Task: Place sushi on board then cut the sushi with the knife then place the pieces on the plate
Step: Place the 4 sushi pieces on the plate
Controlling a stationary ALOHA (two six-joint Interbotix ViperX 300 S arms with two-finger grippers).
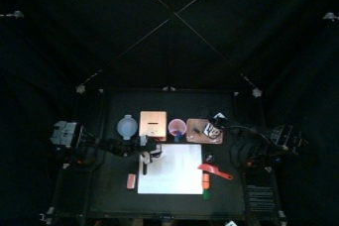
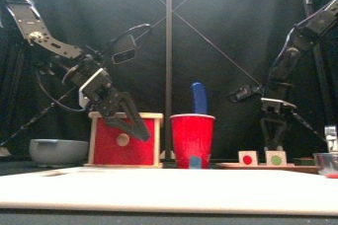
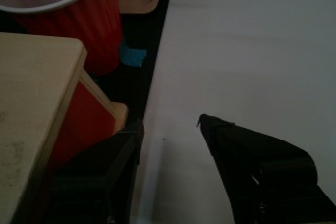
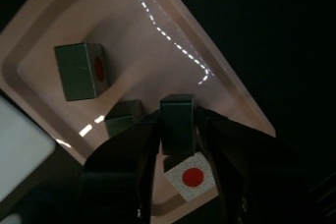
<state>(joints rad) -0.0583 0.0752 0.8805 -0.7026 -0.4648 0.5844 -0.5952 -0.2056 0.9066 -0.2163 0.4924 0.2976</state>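
Right wrist view: right gripper is pinching a sushi piece over the pink tray — dark green side facing camera; left gripper is gaping.

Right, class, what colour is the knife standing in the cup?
The knife is blue; the front view shows it best.

Pink tray, under the fingers of the right gripper: smooth moulded plastic, glossy, with bright streaks of glare. Sushi piece, clamped between those fingers: dark matt sides and, on the piece beside it, a speckled white end face with a red dot. The fingers are black with a dull finish.

White cutting board, beneath the parted fingers of the left gripper: smooth, matt. Wooden box, beside one finger: pale bare-looking wood, faintly speckled. Red cup, past the fingertips: glossy plastic.
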